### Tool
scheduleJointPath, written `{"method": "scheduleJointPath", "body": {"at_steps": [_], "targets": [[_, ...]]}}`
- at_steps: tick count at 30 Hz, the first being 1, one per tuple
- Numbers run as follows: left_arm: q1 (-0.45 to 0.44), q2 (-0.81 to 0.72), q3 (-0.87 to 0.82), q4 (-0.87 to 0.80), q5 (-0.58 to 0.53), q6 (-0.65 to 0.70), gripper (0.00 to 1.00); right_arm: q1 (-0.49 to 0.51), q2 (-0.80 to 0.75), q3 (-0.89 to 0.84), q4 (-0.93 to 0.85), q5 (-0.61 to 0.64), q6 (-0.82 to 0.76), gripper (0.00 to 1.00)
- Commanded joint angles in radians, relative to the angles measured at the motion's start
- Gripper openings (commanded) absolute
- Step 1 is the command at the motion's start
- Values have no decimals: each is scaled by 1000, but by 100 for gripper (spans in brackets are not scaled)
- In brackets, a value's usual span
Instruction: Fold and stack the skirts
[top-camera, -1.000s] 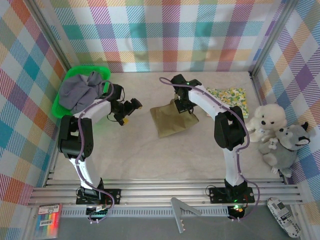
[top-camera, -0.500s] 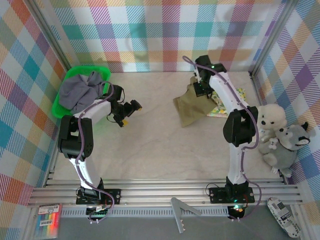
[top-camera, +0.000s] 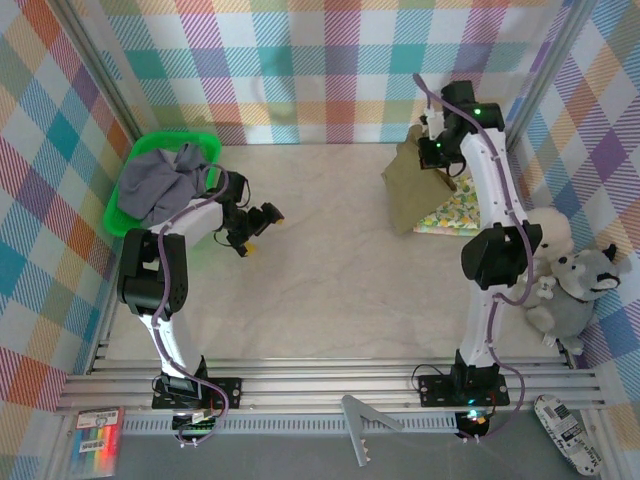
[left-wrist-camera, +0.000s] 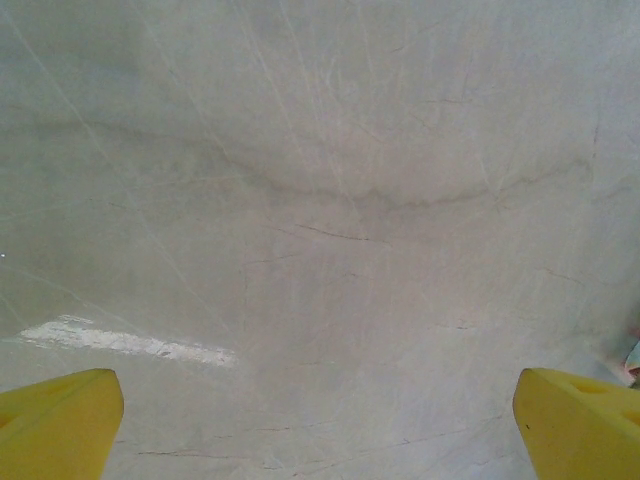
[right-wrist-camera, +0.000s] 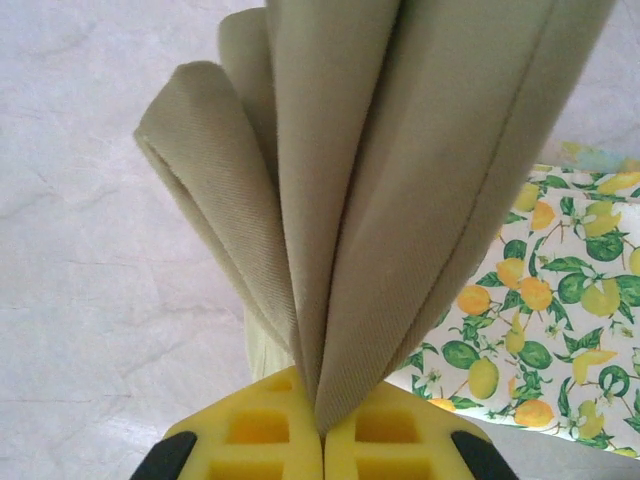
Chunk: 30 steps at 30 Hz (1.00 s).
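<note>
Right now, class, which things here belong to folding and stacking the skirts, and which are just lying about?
For the job: olive skirt, lemon-print skirt, grey skirt.
Lying about: green basket, white plush toy, grey plush toy.

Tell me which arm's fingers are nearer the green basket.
Left. The left fingers, open, hover just right of the basket; the right fingers grip the olive skirt far across the table.

floral skirt (top-camera: 457, 211) partly hidden by olive skirt (top-camera: 405, 186)
</note>
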Motion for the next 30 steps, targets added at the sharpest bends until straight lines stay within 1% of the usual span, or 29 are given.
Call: {"method": "scheduleJointPath", "body": {"at_steps": [1, 6, 10, 17, 18, 23, 27, 30], "targets": [[12, 13, 30, -45, -13, -5, 100, -40, -27, 51, -41, -112, -21, 0], [12, 19, 33, -53, -11, -2, 100, -114, -18, 65, -47, -156, -24, 0], [11, 19, 27, -55, -6, -4, 100, -186, 21, 54, -37, -150, -40, 0], [11, 6, 12, -65, -15, -4, 100, -310, 153, 41, 14, -169, -205, 0], [12, 4, 11, -69, -18, -3, 100, -320, 167, 39, 26, -166, -236, 0], [12, -3, 24, -104, -38, 12, 100, -338, 223, 31, 122, -47, -311, 0], [11, -14, 27, -111, -58, 14, 100, -338, 222, -8, 175, -46, -336, 0], [12, -19, 31, -118, -67, 17, 100, -338, 235, -10, 167, -20, -342, 0]]}}
